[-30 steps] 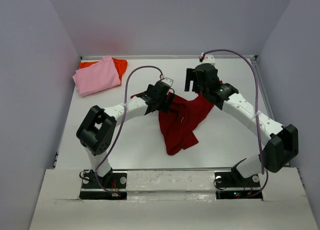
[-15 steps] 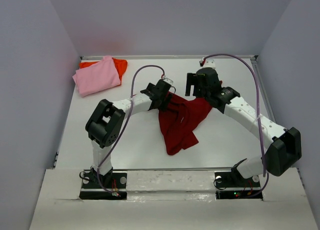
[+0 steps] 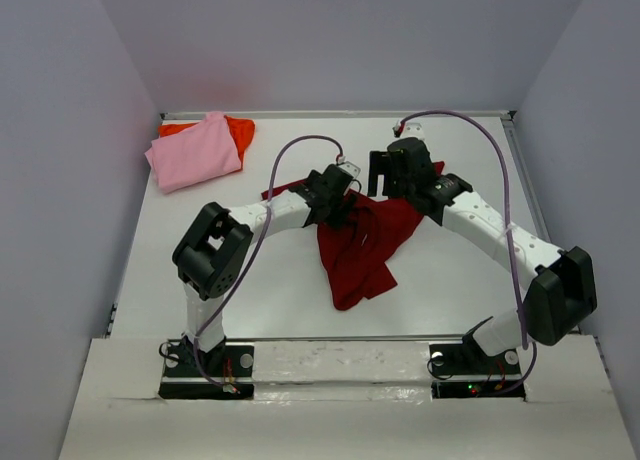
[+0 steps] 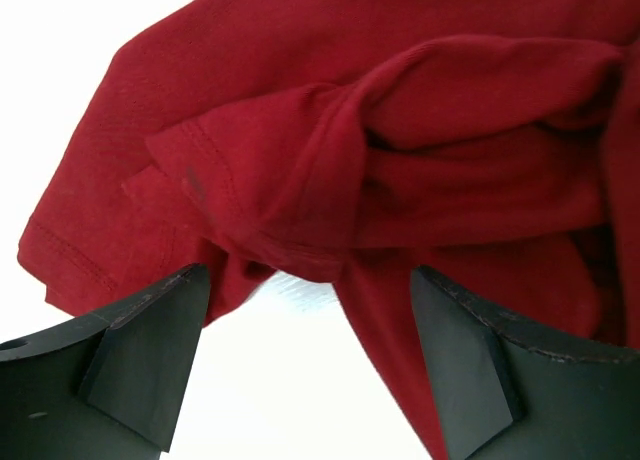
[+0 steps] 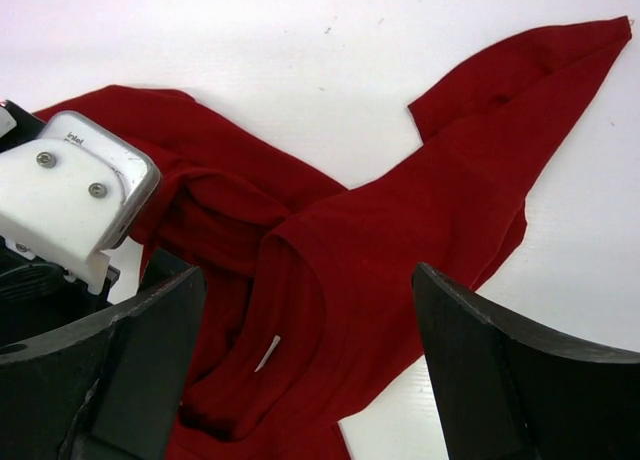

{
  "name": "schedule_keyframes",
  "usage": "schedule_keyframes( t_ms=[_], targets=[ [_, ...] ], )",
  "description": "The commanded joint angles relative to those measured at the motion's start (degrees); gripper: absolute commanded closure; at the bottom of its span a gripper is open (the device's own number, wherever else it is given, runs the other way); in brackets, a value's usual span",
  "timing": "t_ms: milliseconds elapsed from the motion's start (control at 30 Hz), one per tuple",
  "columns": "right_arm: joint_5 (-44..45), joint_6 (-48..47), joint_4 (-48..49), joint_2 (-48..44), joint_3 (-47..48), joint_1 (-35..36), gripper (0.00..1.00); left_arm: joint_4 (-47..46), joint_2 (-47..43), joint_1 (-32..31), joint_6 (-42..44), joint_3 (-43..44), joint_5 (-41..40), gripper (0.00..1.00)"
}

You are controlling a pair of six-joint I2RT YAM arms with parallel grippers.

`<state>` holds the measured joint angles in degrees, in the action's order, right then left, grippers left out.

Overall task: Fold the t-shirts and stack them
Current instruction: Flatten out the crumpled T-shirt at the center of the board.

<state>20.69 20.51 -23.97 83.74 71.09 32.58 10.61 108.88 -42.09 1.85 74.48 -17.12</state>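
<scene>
The dark crimson t-shirt (image 3: 365,245) lies crumpled in the middle of the table, with its collar and white tag visible in the right wrist view (image 5: 400,240). My left gripper (image 3: 345,212) hovers open at the shirt's upper-left edge; its fingers (image 4: 140,350) straddle a bunched fold and sleeve hem (image 4: 400,130) without touching them. My right gripper (image 3: 385,185) hangs open over the shirt's upper part, fingers (image 5: 500,370) wide apart above the collar. The light pink t-shirt (image 3: 195,152) rests folded on the orange-red t-shirt (image 3: 240,130) at the far left corner.
The left arm's wrist camera (image 5: 75,195) sits close beside my right gripper. Purple cables (image 3: 290,145) arch above both arms. Grey walls enclose the table (image 3: 250,280) on three sides, and the arm bases (image 3: 205,365) stand at the near edge.
The left arm has swung its gripper to the right, onto the crimson shirt's upper-left edge. The right gripper has shifted slightly toward it. The shirts have not moved.
</scene>
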Motion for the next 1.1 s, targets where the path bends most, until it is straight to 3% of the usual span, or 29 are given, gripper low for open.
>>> schedule_keyframes(
  t_ms=[0, 367, 933, 1033, 1067],
  targets=[
    [-0.6, -0.3, 2.0, 0.2, -0.9, -0.3, 0.11, -0.4, -3.8, -1.0, 0.4, 0.2, 0.8, 0.07],
    [-1.7, -0.8, 2.0, 0.6, -0.7, -0.3, 0.11, -2.2, -0.4, -0.5, 0.9, -0.6, -10.2, 0.07],
    [-2.3, -0.9, 2.2, 1.0, -1.1, -0.3, 0.11, -5.0, 0.7, 1.7, 0.7, -2.1, -6.6, 0.08],
    [-2.6, -0.9, 2.5, 1.3, -1.4, -0.3, 0.11, -4.8, 1.2, 1.7, 0.8, -2.0, -6.0, 0.14],
    [-2.8, -0.9, 2.5, 1.5, -1.4, -0.3, 0.11, -4.4, 1.6, 1.7, 0.7, -1.6, -5.8, 0.21]
  ],
)
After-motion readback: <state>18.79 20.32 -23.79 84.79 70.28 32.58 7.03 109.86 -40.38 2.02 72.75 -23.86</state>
